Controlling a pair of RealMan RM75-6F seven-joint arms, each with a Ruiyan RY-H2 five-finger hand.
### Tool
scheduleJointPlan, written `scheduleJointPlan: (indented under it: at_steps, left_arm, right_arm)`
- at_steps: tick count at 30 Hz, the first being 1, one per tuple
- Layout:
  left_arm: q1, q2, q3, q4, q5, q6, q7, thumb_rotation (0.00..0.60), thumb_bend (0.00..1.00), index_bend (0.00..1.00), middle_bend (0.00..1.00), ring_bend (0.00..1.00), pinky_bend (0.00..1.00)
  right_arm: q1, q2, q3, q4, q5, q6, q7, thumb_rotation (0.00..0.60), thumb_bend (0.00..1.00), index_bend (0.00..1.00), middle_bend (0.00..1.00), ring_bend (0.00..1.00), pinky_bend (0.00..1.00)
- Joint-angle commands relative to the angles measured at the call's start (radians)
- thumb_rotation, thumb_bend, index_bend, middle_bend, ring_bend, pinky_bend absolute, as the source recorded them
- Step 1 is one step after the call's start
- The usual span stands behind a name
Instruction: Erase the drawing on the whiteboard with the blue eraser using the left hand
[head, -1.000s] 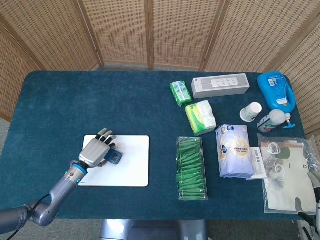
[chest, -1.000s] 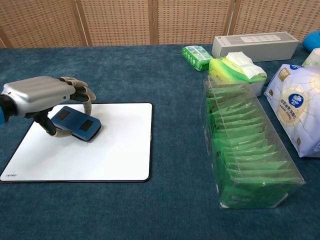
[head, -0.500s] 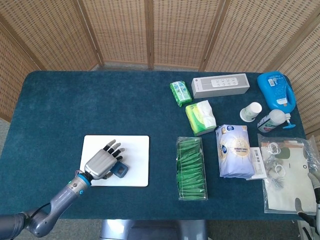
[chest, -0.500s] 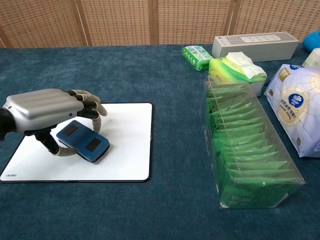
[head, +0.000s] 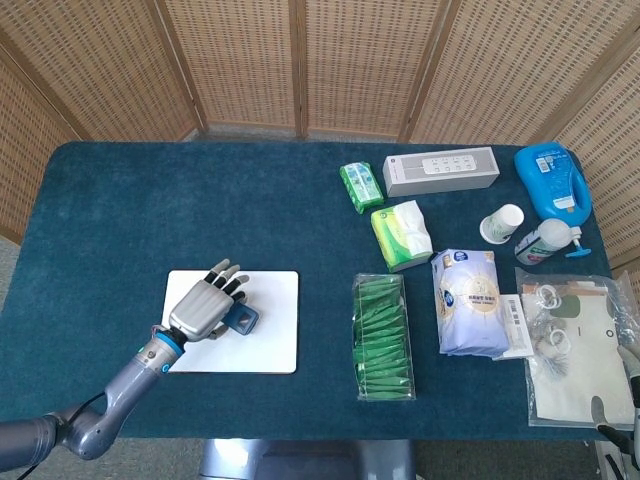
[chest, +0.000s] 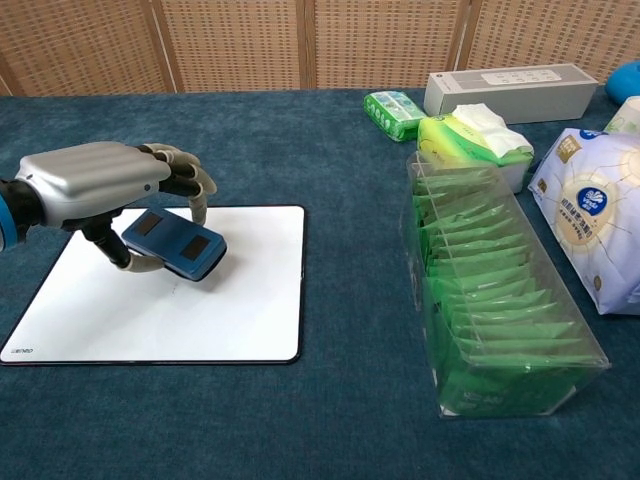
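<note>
Left hand held the flat blue rectangular eraser in a thumb-under, fingers-over grip, on the white rounded-corner whiteboard. Eraser sat over the board's upper middle; chest view showed it tilted, and whether its lower face touched the board was hard to tell. In head view the eraser was mostly hidden under the left hand, only its right end showing. Whiteboard surface looked blank in both views; small print at its lower-left corner was too small to read. Left forearm ran off the bottom-left edge of head view. Right hand: only a dark sliver at the bottom-right corner of head view, possibly part of it, so its state couldn't be told. Clear plastic box of green packets stood well right of the board, on the dark teal cloth-covered table.
</note>
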Motion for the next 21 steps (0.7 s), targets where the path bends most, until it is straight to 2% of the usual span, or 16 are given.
scheduleJointPlan:
  at_steps: [1,10,21]
  left_arm:
    - [-0.007,-0.032,-0.019,0.046,-0.019,-0.004,-0.021,0.6,0.36,0.85,0.17,0.0,0.0]
    - [-0.027,-0.059,0.0,0.079,-0.052,-0.061,0.02,0.6,0.36,0.85,0.17,0.0,0.0]
    - [-0.016,0.005,0.042,-0.002,-0.063,-0.065,0.074,0.6,0.36,0.85,0.2,0.0,0.0]
  right_arm:
    - [0.0,-0.001,0.0,0.002,0.001,-0.001,0.001,0.6,0.4,0.11,0.12,0.0,0.07]
    - [-0.001,-0.001,0.0,0.004,0.007,-0.006,0.002,0.6,0.4,0.11,0.12,0.0,0.07]
    - [0.005,-0.005,0.0,0.005,0.005,-0.015,0.001,0.6,0.4,0.11,0.12,0.0,0.07]
